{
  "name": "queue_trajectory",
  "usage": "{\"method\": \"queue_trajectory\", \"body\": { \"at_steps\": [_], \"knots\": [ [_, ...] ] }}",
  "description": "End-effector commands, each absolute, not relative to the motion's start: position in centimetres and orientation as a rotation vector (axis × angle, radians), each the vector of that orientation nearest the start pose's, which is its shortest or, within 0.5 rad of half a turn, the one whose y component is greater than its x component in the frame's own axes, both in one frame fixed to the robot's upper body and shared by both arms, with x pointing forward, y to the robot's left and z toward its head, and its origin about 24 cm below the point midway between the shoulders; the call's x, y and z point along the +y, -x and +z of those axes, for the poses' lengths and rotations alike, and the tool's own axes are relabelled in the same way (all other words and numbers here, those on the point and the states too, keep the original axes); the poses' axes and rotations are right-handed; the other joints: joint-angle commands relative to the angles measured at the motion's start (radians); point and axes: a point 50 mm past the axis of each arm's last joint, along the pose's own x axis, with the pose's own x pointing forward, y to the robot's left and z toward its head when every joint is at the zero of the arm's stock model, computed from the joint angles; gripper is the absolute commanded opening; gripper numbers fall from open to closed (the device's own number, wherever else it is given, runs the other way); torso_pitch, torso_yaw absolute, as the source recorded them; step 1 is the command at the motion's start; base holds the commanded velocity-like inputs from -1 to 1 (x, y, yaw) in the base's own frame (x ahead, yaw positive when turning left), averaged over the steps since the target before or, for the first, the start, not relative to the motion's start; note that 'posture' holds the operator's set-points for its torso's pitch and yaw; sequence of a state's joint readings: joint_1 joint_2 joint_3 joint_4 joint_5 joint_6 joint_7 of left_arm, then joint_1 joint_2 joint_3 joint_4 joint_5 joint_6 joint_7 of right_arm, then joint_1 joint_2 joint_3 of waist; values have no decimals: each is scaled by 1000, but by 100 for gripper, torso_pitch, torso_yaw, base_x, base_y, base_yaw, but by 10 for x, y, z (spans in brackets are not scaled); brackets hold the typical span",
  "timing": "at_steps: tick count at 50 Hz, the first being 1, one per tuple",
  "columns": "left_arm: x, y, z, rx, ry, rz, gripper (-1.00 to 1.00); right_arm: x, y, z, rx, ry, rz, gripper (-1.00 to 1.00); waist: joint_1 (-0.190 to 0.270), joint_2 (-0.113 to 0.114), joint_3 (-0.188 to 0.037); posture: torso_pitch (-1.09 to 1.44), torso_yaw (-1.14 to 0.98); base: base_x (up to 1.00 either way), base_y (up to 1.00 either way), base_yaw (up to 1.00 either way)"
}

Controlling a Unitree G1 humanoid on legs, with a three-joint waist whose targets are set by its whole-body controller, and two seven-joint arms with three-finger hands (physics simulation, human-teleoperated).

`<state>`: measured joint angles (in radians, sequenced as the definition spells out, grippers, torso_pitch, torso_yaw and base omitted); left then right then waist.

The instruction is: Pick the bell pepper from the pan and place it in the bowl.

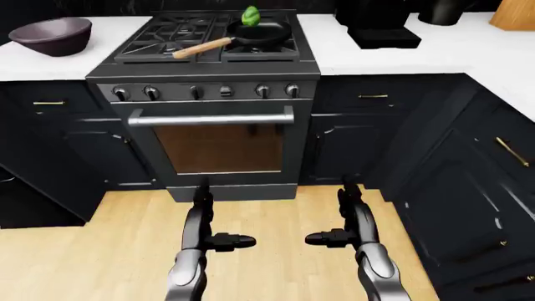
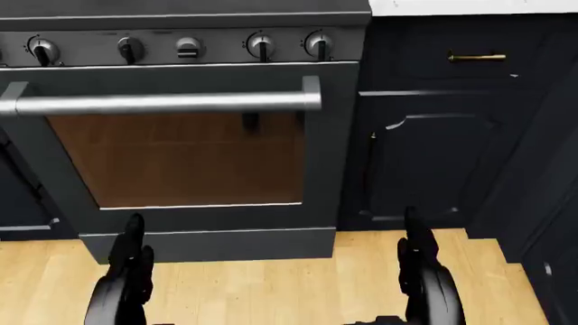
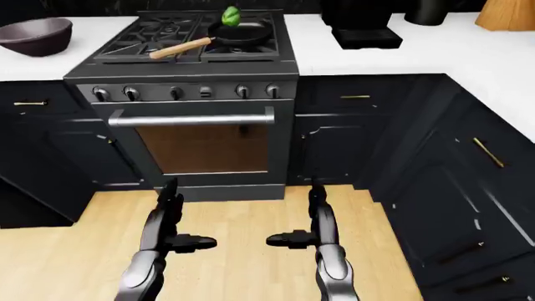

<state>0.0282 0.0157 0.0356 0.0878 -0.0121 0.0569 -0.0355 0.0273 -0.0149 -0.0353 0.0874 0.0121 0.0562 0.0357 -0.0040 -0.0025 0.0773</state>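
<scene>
A green bell pepper point(image 1: 251, 16) sits in a black pan point(image 1: 261, 32) with a wooden handle point(image 1: 203, 47) on the stove's right burner, at the top of the left-eye view. A dark bowl point(image 1: 52, 35) stands on the white counter at the top left. My left hand point(image 1: 203, 216) and right hand point(image 1: 349, 213) hang low over the wooden floor, far below the stove top. Both hands are open and empty, fingers straight and thumbs pointing inward.
The grey oven point(image 1: 213, 135) with its bar handle point(image 1: 211, 118) and knobs faces me. Dark cabinets point(image 1: 376, 125) flank it, and a cabinet run point(image 1: 493, 188) juts out on the right. A black appliance point(image 1: 381, 28) and a wooden block point(image 1: 514, 14) stand on the right counter.
</scene>
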Motion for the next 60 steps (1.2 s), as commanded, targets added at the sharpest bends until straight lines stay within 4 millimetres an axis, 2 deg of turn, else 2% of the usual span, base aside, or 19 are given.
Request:
{"method": "queue_trajectory", "body": {
  "at_steps": [1,2,3,5,7,12,14,27,33,40,48,60],
  "knots": [
    [161,-255,57,-25,4,-14,100,-165,-255,50,-25,18,-3,100,-2,-8,-1,0,0,0,0,0],
    [161,-256,61,-27,10,-14,100,-166,-254,52,-26,21,-6,100,1,-7,-38,0,0,0,0,0],
    [162,-256,63,-33,7,-13,100,-167,-254,51,-31,29,-6,100,5,0,-65,0,0,0,0,0],
    [163,-258,64,-37,0,-8,100,-168,-255,50,-31,27,-13,100,5,-9,-21,0,0,0,0,0],
    [164,-258,67,-43,-9,-9,100,-168,-255,53,-40,20,-15,100,7,-9,-69,0,0,0,0,0],
    [169,-260,74,-66,-28,-2,100,-169,-255,61,-53,11,-9,100,8,-5,-81,0,0,0,0,0],
    [169,-260,76,-74,-31,-7,100,-172,-255,62,-63,18,-13,100,8,-4,-82,0,0,0,0,0],
    [199,-265,128,-195,-63,65,100,-196,-264,117,-187,78,-44,100,8,-4,-91,0,0,0,0,0],
    [216,-264,164,-260,-84,111,100,-204,-269,142,-230,96,-50,100,6,-1,-86,0,0,0,0,0],
    [231,-261,199,-327,-125,143,100,-209,-271,183,-295,125,-36,100,6,1,-77,0,0,0,0,0],
    [244,-260,222,-377,-158,181,100,-218,-278,222,-346,152,-36,100,5,3,-69,0,0,0,0,0],
    [268,-256,258,-442,-195,257,100,-230,-278,261,-387,181,-35,100,7,4,-58,0,0,0,0,0]
  ]
}}
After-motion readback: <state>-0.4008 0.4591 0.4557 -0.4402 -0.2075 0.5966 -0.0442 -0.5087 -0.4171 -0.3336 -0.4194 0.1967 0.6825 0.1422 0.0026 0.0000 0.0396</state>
